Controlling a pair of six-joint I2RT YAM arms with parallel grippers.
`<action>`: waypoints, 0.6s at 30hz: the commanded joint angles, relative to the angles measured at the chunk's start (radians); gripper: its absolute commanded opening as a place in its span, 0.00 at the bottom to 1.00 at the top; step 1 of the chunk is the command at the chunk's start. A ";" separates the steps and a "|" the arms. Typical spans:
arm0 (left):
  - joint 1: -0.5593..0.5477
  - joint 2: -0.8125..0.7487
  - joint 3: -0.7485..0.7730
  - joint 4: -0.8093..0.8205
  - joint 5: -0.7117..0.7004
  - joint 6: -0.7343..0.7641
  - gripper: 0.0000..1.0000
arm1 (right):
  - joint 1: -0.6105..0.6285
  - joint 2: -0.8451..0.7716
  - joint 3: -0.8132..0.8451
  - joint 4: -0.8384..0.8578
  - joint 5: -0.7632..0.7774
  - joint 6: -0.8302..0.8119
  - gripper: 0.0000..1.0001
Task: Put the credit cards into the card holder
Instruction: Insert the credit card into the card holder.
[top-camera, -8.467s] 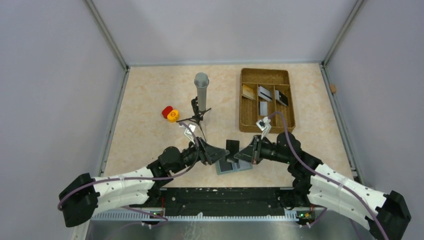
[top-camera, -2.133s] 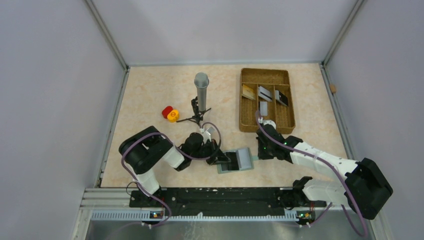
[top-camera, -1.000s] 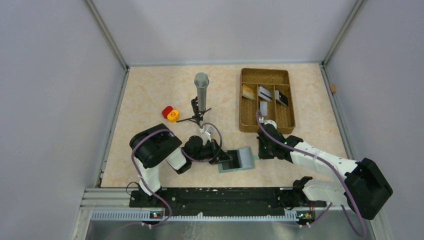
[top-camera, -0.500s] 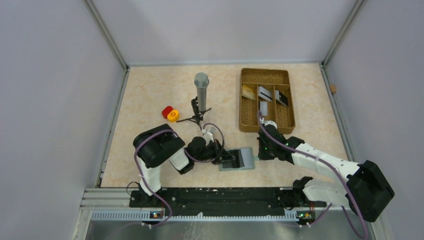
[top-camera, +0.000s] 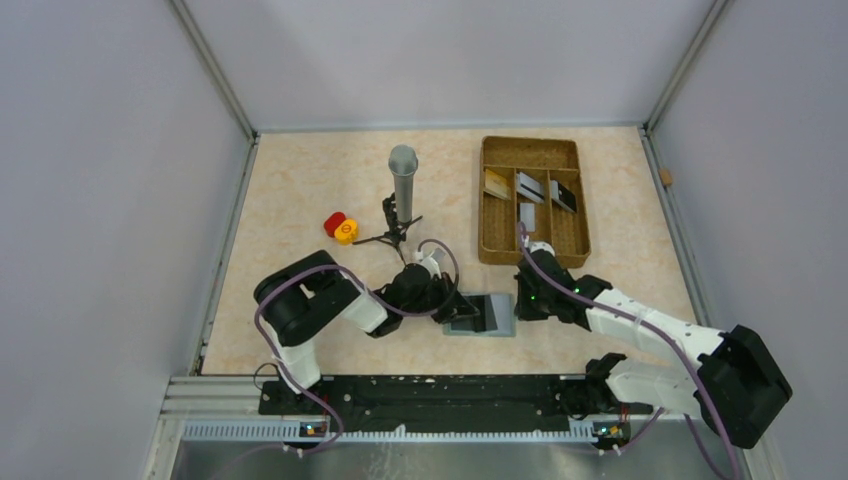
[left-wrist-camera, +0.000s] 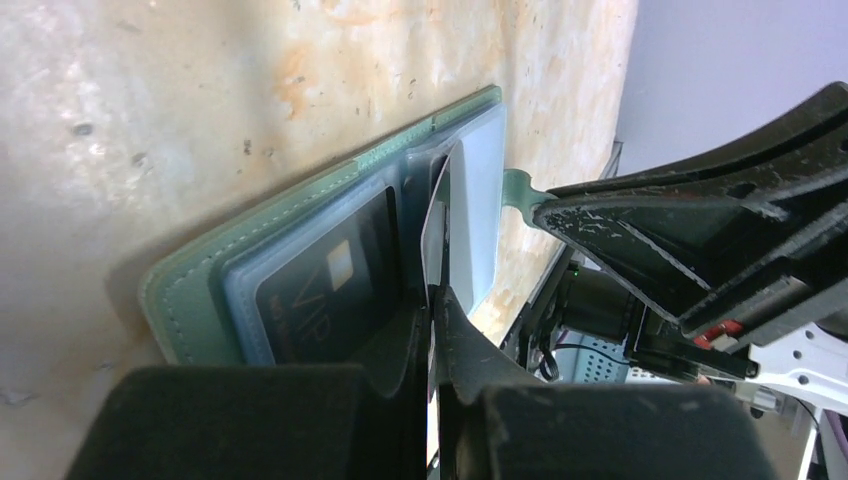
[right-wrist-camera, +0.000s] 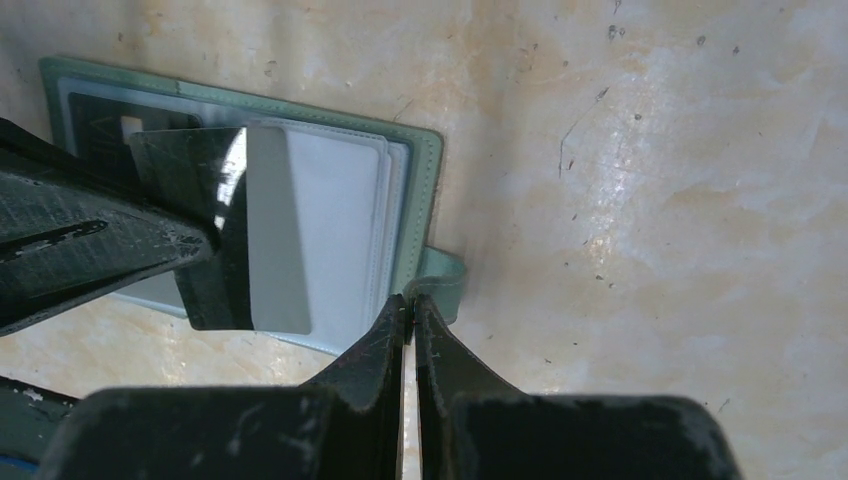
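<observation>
Pinching a silvery card, the left gripper was clamped on it and held it on edge, tilted, over the open wallet. Card's far end reached the light blue sleeves by the fold — could not tell whether it sat in a slot. Wallet lay flat and open on the table, near the front edge, between the two arms. A black card marked VIP sat in a sleeve on the wallet's left half.

Right gripper had its fingers pressed together on the end of the wallet's green tab. Its tips were down at the wallet's right edge; whether they touched the cover could not be told. From the left wrist, the tab ended right at the right gripper's tip.

Tray sat at the far right of the table, well apart from the wallet. Four more cards stood in its compartments — tan card, silver card and dark card across the back, grey card nearer the arms. A microphone on a small stand stood left of the tray, with a red piece and a yellow piece touching each other to its left.
</observation>
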 joint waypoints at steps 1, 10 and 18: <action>-0.018 -0.037 0.064 -0.245 -0.069 0.083 0.05 | 0.006 -0.032 -0.004 0.025 -0.001 0.012 0.00; -0.019 -0.014 0.082 -0.238 0.044 0.064 0.04 | 0.006 -0.034 -0.013 0.024 0.036 0.032 0.00; -0.019 0.016 0.148 -0.344 0.098 0.090 0.05 | 0.006 -0.039 -0.028 0.035 0.052 0.049 0.00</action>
